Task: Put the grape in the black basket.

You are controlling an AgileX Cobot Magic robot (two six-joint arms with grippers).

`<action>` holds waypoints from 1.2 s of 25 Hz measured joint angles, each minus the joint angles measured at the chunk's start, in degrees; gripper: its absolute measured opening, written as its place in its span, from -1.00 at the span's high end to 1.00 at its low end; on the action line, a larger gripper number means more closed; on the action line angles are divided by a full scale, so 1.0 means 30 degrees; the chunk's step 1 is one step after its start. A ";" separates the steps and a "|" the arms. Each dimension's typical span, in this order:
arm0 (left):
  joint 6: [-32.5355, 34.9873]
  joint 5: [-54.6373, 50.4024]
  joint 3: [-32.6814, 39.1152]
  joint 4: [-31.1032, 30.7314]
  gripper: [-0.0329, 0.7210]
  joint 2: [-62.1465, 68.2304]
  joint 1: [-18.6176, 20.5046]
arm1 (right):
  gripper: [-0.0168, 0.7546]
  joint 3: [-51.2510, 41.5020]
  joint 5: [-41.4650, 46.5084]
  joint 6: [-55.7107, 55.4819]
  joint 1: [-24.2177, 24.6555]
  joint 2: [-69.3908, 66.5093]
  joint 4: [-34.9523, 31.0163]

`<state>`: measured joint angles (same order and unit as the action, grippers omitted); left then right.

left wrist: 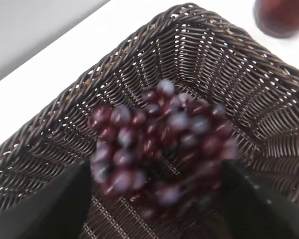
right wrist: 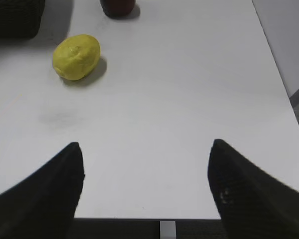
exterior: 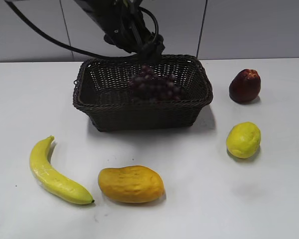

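The grape bunch (exterior: 157, 87) is dark purple-red and sits inside the black basket (exterior: 104, 117) at the table's back middle. In the left wrist view the grape bunch (left wrist: 159, 134) is blurred over the woven floor of the basket (left wrist: 229, 64). My left gripper (exterior: 150, 51) hangs just above the basket's back rim; in its wrist view the left gripper (left wrist: 157, 199) has its fingers spread wide on both sides of the bunch, open. My right gripper (right wrist: 145, 147) is open and empty over bare table near the front edge; it is out of the exterior view.
A banana (exterior: 55, 174) and a mango (exterior: 131, 184) lie at the front left. A lemon (exterior: 243, 140) and a dark red fruit (exterior: 245, 85) are to the right of the basket. The lemon (right wrist: 75, 56) also shows in the right wrist view.
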<state>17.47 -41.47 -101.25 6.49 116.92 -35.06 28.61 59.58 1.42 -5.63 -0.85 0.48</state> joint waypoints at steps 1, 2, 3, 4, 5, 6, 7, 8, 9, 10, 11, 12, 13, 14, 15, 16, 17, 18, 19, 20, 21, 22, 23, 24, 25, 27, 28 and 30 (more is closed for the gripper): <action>0.0000 -0.0352 -0.0210 0.0000 -0.72 0.0000 0.0020 | -0.57 0.0000 0.0000 0.0000 0.0000 0.0000 0.0000; 0.0000 -0.0661 -0.0515 0.0000 -0.72 0.0000 0.0105 | -0.57 0.0000 0.0000 0.0000 0.0000 0.0000 0.0000; -0.0021 -0.0973 -0.0870 0.0000 -0.71 0.0000 0.0234 | -0.57 0.0000 0.0000 0.0000 0.0000 0.0000 0.0000; -0.0252 -0.1231 -0.1259 0.0000 -0.71 0.0000 0.0426 | -0.57 0.0000 0.0000 0.0000 0.0000 0.0000 0.0000; -0.0603 -0.1486 -0.1594 0.0000 -0.70 0.0000 0.0637 | -0.57 0.0000 0.0000 0.0000 0.0000 0.0000 0.0000; -0.0956 -0.1775 -0.2024 -0.0019 -0.70 0.0000 0.0949 | -0.57 0.0000 0.0000 0.0000 0.0000 0.0000 0.0000; -0.1383 -0.2083 -0.2457 -0.0019 -0.69 0.0000 0.1318 | -0.57 0.0000 0.0000 0.0000 0.0000 0.0000 0.0000; -0.1764 -0.2525 -0.2804 -0.0019 -0.68 0.0000 0.1651 | -0.57 0.0000 0.0000 0.0000 0.0000 0.0000 0.0000; -0.2036 -0.3069 -0.3213 -0.0019 -0.67 0.0000 0.2061 | -0.57 0.0000 0.0000 0.0000 0.0000 0.0000 0.0000; -0.2176 -0.3748 -0.3598 -0.0019 -0.66 0.0000 0.2486 | -0.57 0.0000 0.0000 0.0000 0.0000 0.0000 0.0000; -0.2293 -0.4381 -0.3945 -0.0019 -0.65 0.0000 0.2908 | -0.57 0.0000 0.0000 0.0000 0.0000 0.0000 0.0000; -0.2356 -0.5211 -0.4190 -0.0019 -0.65 0.0000 0.3250 | -0.57 0.0000 0.0000 0.0000 0.0000 0.0000 0.0000; -0.2395 -0.6063 -0.4465 -0.0019 -0.65 0.0000 0.3668 | -0.57 0.0000 0.0000 0.0000 0.0000 0.0000 0.0000; -0.2502 -0.6774 -0.4714 -0.0019 -0.65 0.0000 0.4103 | -0.57 0.0000 0.0000 0.0000 0.0000 0.0000 0.0000; -0.2653 -0.7610 -0.4902 -0.0019 -0.65 0.0000 0.4469 | -0.57 0.0000 0.0000 0.0000 0.0000 0.0000 0.0000; -0.2821 -0.8377 -0.5088 -0.0019 -0.65 0.0000 0.4916 | -0.57 0.0000 0.0000 0.0000 0.0000 0.0000 0.0000; -0.2911 -0.8834 -0.5209 -0.0019 -0.65 0.0000 0.5380 | -0.57 0.0000 0.0000 0.0000 0.0000 0.0000 0.0000; -0.2998 -0.9059 -0.5285 -0.0019 -0.65 0.0000 0.5844 | -0.57 0.0000 0.0000 0.0000 0.0000 0.0000 0.0000; -0.3138 -0.9195 -0.5287 -0.0019 -0.65 0.0000 0.6244 | -0.57 0.0000 0.0000 0.0000 0.0000 0.0000 0.0000; -0.3443 -0.9286 -0.5287 -0.0019 -0.65 0.0000 0.6705 | -0.57 0.0000 0.0000 0.0000 0.0000 0.0000 0.0000; -0.3764 -0.9359 -0.5287 -0.0019 -0.65 0.0000 0.7140 | -0.57 0.0000 0.0000 0.0000 0.0000 0.0000 0.0000; -0.4109 -0.9375 -0.5287 -0.0019 -0.65 -0.0036 0.7546 | -0.57 0.0000 0.0000 0.0000 0.0000 0.0000 0.0000; -0.4324 -0.9400 -0.5287 -0.0037 -0.65 -0.0085 0.7837 | -0.57 0.0000 0.0000 0.0000 0.0000 0.0000 0.0000; -0.4433 -0.9414 -0.5287 -0.0037 -0.65 -0.0183 0.8145 | -0.57 0.0000 0.0000 0.0000 0.0000 0.0000 0.0000; -0.4516 -0.9414 -0.5287 -0.0037 -0.65 -0.0275 0.8427 | -0.57 0.0000 0.0000 0.0000 0.0000 0.0000 0.0000; -0.4598 -0.9438 -0.5287 -0.0058 -0.65 -0.0661 0.8848 | -0.57 0.0000 0.0000 0.0000 0.0000 0.0000 0.0000; -0.4618 -0.9438 -0.5287 -0.0058 -0.65 -0.0855 0.9046 | -0.57 0.0000 0.0000 0.0000 0.0000 0.0000 0.0000; -0.4692 -0.9438 -0.5287 -0.0058 -0.64 -0.1315 0.9386 | -0.57 0.0000 0.0000 0.0000 0.0000 0.0000 0.0000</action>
<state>3.39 -69.79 -117.11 6.32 112.98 -6.90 28.61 59.58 1.42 -5.63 -0.85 0.48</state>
